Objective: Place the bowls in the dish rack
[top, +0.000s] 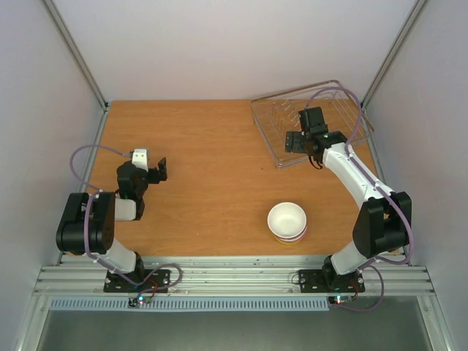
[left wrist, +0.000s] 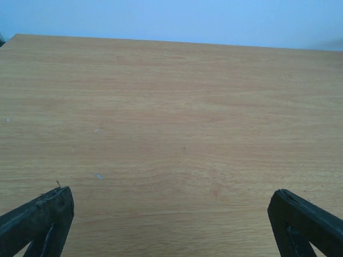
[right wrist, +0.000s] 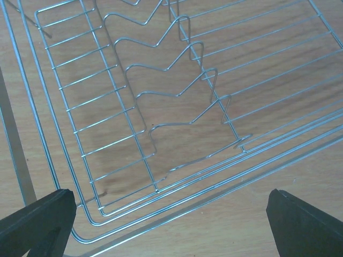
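Observation:
A stack of bowls (top: 287, 221) stands on the table at the front right, a plain white one on top and pink and orange rims showing beneath it. The dish rack (top: 278, 117), an open frame of metal wire, lies at the back right. My right gripper (top: 296, 142) hovers over the rack's near-left part, open and empty. In the right wrist view its jaws (right wrist: 170, 214) stand wide apart above the rack's wire corner (right wrist: 155, 184). My left gripper (top: 158, 171) is open and empty at the left, over bare table (left wrist: 177, 134), far from the bowls.
White walls close in the wooden table (top: 205, 153) at the back and both sides. The rack sits close to the right wall. A metal rail (top: 234, 274) runs along the near edge by the arm bases.

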`<control>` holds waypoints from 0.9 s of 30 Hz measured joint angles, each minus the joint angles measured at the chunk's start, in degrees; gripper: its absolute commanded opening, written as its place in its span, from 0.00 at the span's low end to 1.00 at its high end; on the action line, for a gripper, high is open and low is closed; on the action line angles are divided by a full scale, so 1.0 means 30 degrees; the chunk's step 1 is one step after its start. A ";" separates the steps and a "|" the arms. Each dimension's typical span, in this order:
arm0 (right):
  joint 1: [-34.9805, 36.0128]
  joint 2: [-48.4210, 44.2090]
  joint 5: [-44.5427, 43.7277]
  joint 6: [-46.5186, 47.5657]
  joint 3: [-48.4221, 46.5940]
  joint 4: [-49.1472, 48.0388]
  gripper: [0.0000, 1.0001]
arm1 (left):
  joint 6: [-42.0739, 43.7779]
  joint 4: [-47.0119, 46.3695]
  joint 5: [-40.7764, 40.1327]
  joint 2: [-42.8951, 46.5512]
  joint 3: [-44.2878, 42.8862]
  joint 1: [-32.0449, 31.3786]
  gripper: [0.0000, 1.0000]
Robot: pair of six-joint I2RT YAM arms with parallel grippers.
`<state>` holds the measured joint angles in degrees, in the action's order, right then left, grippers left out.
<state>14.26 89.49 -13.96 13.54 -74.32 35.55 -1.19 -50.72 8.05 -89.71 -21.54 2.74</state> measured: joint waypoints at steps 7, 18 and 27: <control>0.0007 0.0066 0.0000 -0.0007 -0.0007 0.0051 0.99 | 0.0000 0.0015 -0.0007 0.0000 0.0000 0.0000 0.99; 0.0044 0.0459 0.0678 0.0015 -0.0044 0.0313 0.95 | 0.0022 0.0036 0.0000 0.0000 0.0000 0.0000 0.99; 0.2004 0.4444 0.2404 0.0408 -0.2987 0.0801 0.69 | 0.0051 0.0066 -0.0007 0.0000 0.0000 0.0000 0.99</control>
<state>20.27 102.83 -6.74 14.76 -83.29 37.95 -1.04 -50.52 8.03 -89.71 -21.54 2.74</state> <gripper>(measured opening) 0.740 0.994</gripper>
